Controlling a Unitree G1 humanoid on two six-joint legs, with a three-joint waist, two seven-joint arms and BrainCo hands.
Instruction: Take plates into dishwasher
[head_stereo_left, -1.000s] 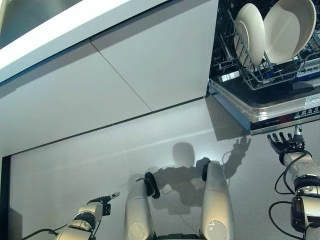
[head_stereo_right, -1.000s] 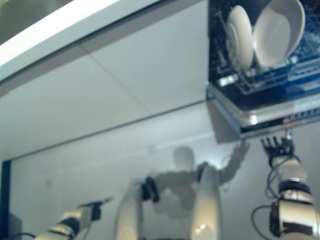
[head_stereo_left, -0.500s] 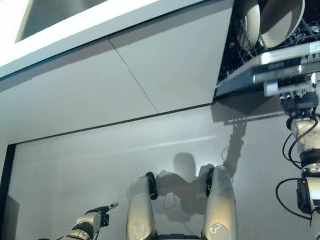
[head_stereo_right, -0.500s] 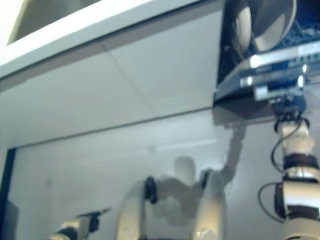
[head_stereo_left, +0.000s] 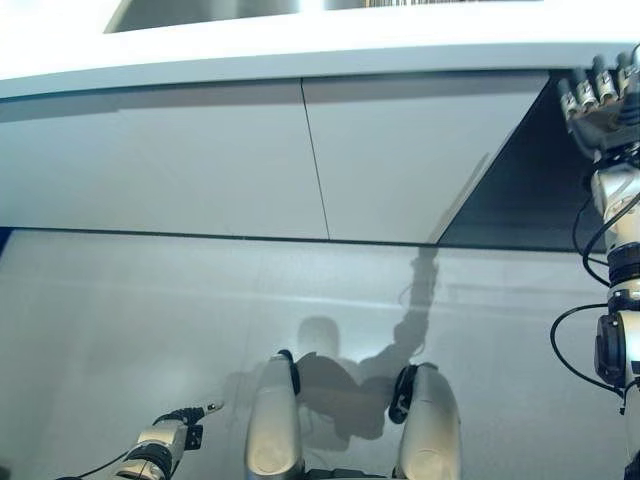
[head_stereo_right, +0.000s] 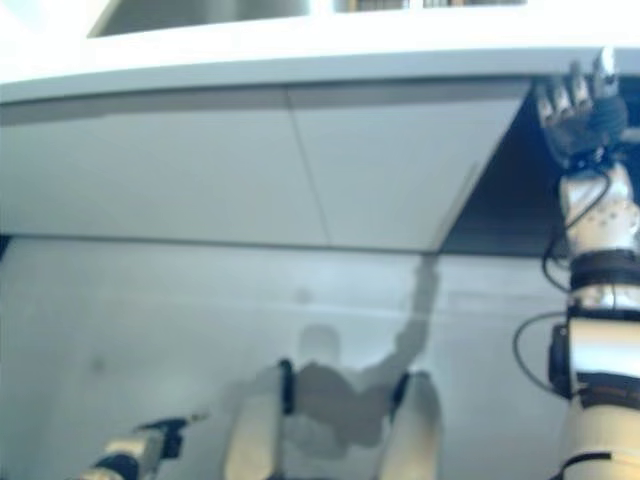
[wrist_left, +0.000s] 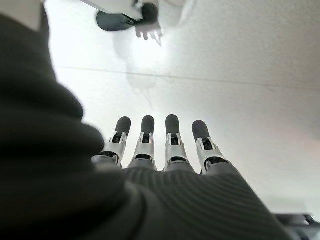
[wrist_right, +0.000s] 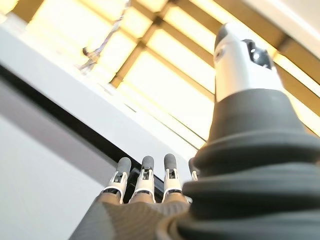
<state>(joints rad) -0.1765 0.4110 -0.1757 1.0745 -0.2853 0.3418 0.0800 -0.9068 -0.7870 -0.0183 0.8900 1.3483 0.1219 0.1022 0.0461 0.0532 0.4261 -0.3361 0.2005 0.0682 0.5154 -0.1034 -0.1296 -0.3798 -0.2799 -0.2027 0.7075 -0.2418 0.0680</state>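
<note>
No plates show in any view. The dishwasher's dark front (head_stereo_left: 510, 190) fills a slanted patch at the right, under the white counter edge (head_stereo_left: 300, 50). My right hand (head_stereo_left: 598, 100) is raised at that patch's upper right corner. It is open with straight fingers (wrist_right: 145, 175) pointing up, and I cannot tell whether it touches the front. My left hand (head_stereo_left: 165, 438) hangs low at the lower left above the floor. It too is open, its straight fingers (wrist_left: 172, 135) holding nothing.
White cabinet fronts (head_stereo_left: 200, 160) run along the left and middle, with a seam (head_stereo_left: 315, 160) between two panels. Below them lies a light grey floor (head_stereo_left: 150, 320). Bright ceiling panels (wrist_right: 150, 60) show past the right hand.
The dishwasher door has swung up from lying open, with my right hand rising under it. The rack and its white plates are hidden now. The whole view has also shifted.
</note>
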